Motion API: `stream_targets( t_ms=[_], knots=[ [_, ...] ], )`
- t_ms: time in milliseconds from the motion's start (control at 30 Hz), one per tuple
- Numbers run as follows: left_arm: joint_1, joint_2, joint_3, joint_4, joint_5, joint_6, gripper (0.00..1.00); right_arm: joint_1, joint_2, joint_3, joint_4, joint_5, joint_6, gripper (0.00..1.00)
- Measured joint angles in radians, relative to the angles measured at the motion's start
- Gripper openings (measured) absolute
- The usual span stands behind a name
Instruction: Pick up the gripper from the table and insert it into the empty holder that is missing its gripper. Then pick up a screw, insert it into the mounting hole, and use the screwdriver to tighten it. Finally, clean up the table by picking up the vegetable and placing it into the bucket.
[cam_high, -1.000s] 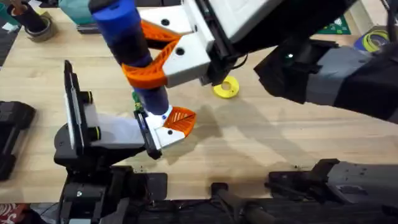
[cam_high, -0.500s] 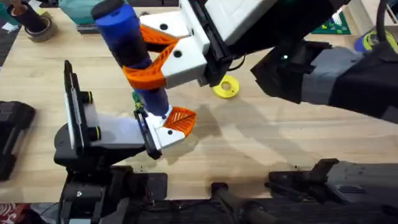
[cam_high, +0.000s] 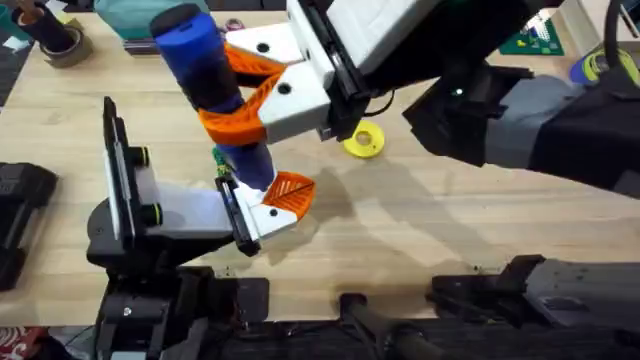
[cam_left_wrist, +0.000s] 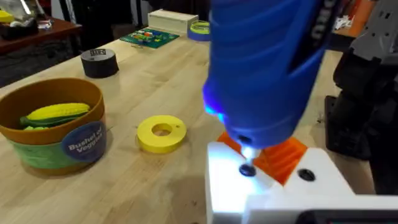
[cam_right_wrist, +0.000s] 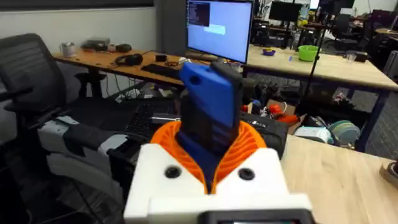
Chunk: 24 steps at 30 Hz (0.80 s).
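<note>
now | right end effector ribbed orange pads clamped on cylindrical blue screwdriver | left: cannot tell

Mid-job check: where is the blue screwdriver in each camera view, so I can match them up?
Overhead: the screwdriver stands upper left of centre, clamped by the right gripper, tip down on the holder.
Left wrist: it looms at upper centre, bit over a screw.
Right wrist: it stands at centre between orange pads.
Shared landmark: the yellow disc.

Overhead we look down on the table; both wrist cameras sit close on the screwdriver, shared by all.
</note>
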Motion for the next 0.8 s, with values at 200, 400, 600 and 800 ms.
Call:
stream_targets(
  t_ms=[200,400,600,800],
  knots=[
    [0.0,0.0,0.0,0.0,0.0,0.0,0.004,0.0,0.0,0.0,0.0,0.0,-0.005,0.024],
    [0.0,0.0,0.0,0.0,0.0,0.0,0.004,0.0,0.0,0.0,-0.001,0.0,-0.011,0.024],
    [0.0,0.0,0.0,0.0,0.0,0.0,0.004,0.001,0.0,0.0,-0.004,0.0,-0.012,0.024],
    [0.0,0.0,0.0,0.0,0.0,0.0,0.004,0.009,0.0,0.0,-0.005,0.0,-0.019,0.024]
  ],
)
